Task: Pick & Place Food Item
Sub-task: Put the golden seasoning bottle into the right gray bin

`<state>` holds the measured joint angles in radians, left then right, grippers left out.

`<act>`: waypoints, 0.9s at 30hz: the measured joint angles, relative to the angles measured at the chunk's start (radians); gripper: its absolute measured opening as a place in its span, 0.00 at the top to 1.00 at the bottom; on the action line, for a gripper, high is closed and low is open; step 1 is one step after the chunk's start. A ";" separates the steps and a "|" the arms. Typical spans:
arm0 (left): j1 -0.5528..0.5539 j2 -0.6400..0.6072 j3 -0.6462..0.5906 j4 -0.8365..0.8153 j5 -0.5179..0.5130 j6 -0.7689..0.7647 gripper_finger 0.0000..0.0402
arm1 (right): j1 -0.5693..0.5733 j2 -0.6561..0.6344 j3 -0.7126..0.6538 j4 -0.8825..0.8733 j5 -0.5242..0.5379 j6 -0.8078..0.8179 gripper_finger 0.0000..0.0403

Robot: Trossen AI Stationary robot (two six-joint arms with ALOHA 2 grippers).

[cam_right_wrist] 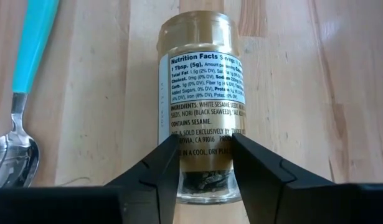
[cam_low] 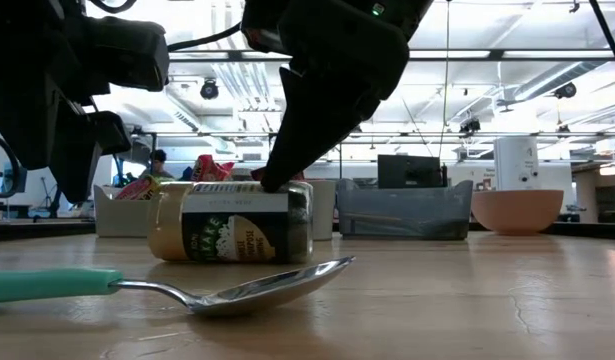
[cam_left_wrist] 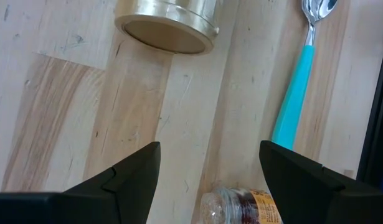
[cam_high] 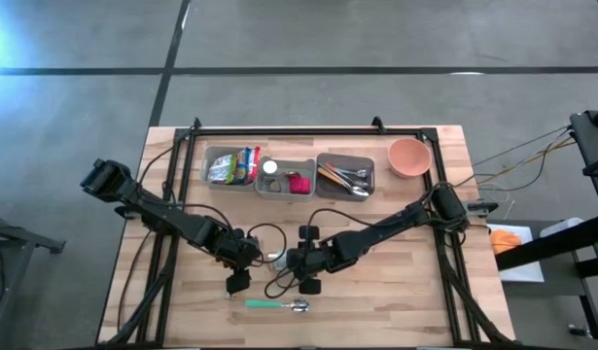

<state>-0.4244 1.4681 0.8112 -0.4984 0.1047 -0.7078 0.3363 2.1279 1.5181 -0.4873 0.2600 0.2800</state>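
the seasoning jar (cam_right_wrist: 200, 112) is lying on its side just beside the teal-handled spoon (cam_high: 275, 305). the right gripper (cam_right_wrist: 203, 165) is over the jar's clear end. the left gripper (cam_left_wrist: 210, 165) is hanging released beside the jar, grasping nothing.

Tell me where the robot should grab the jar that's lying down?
Across its round middle, coming down from above. The jar lies on its side on the table, so its curved sides face outward and two jaws can squeeze them without sliding off the lid end. The right gripper is already over the clear end. The spoon lies apart, so it shouldn't get in the way.
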 joint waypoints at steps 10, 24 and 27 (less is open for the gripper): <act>-0.001 0.000 0.000 0.000 0.000 0.000 0.31 | 0.000 -0.022 -0.003 0.049 0.033 -0.018 0.67; -0.011 0.000 0.000 -0.003 0.009 0.003 0.31 | 0.008 -0.023 -0.002 0.052 0.031 -0.082 0.66; -0.012 0.000 0.000 -0.003 0.012 0.003 0.31 | 0.011 -0.024 -0.002 0.076 -0.029 -0.097 0.63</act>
<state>-0.4361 1.4677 0.8112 -0.5018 0.1164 -0.7044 0.3472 2.1038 1.5166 -0.4109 0.2308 0.1825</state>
